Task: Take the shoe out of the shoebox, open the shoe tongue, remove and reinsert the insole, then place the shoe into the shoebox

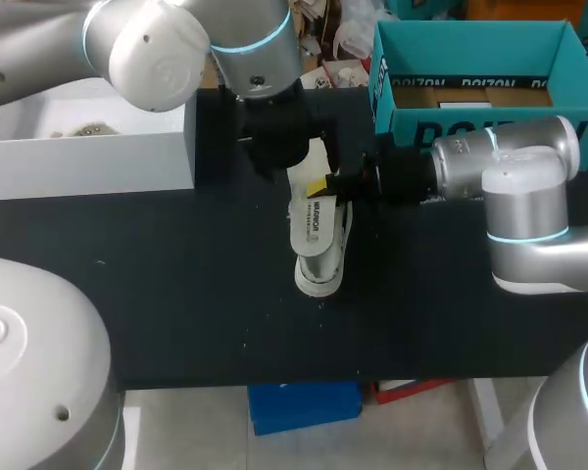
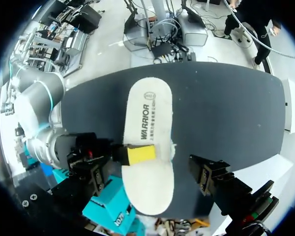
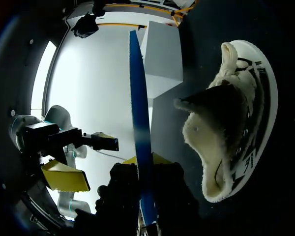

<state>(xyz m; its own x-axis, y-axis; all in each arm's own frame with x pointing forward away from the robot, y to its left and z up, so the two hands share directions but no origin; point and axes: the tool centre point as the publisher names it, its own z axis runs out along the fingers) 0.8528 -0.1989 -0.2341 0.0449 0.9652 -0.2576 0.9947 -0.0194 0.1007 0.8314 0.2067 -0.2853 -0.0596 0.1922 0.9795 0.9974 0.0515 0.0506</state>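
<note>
My right gripper (image 1: 329, 184) is shut on a white printed insole (image 1: 314, 220) with a blue underside (image 3: 140, 147), pinching it near its middle. The insole hangs over the white shoe (image 1: 319, 274), whose toe shows beneath it on the black table. In the right wrist view the shoe (image 3: 236, 123) lies apart from the insole, fleece lining showing and tongue pulled open. My left gripper (image 2: 152, 179) hovers open above the insole (image 2: 147, 123), one finger (image 2: 209, 174) on each side, not touching it. The teal shoebox (image 1: 475, 122) stands behind the right arm.
A white box (image 1: 88, 147) stands at the table's back left, under my left arm. The black tabletop (image 1: 176, 294) stretches in front of the shoe. My two arms meet over the table's middle.
</note>
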